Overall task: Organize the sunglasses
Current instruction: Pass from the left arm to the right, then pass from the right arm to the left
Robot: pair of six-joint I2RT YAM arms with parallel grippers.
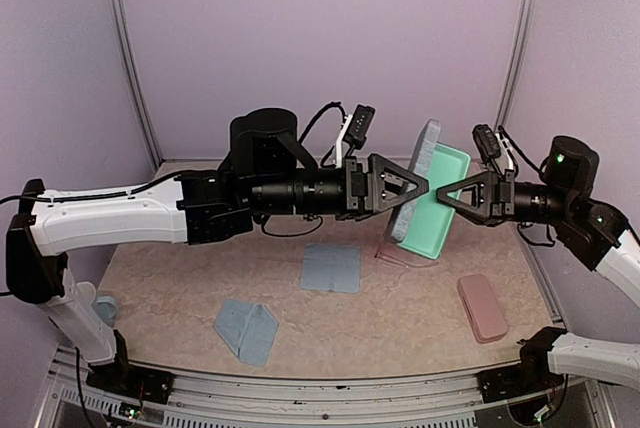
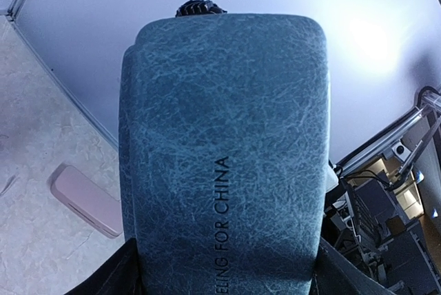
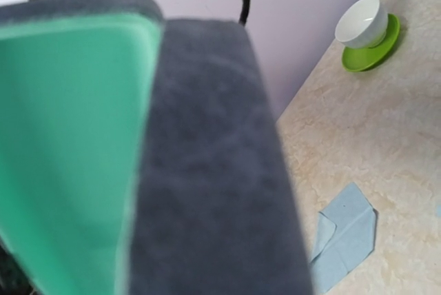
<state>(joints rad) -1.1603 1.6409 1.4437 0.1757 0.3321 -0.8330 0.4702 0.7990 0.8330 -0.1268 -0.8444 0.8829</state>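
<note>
The left gripper (image 1: 420,188) is opening and the right gripper (image 1: 443,194) clamps 1 half of the open case (image 1: 452,180) aloft; next, load the pink-red sunglasses (image 1: 398,256) lying just nearer.

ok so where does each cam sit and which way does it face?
Top external: above, behind the bases, looking down; both arms show, left gripper opening its jaws, right gripper holding the open case.
Left wrist: on the left arm, facing the case's blue-grey shell; fingers at bottom corners.
Right wrist: facing its green lining; fingers not clearly seen.
Shared: top and left wrist see the pink case.
</note>
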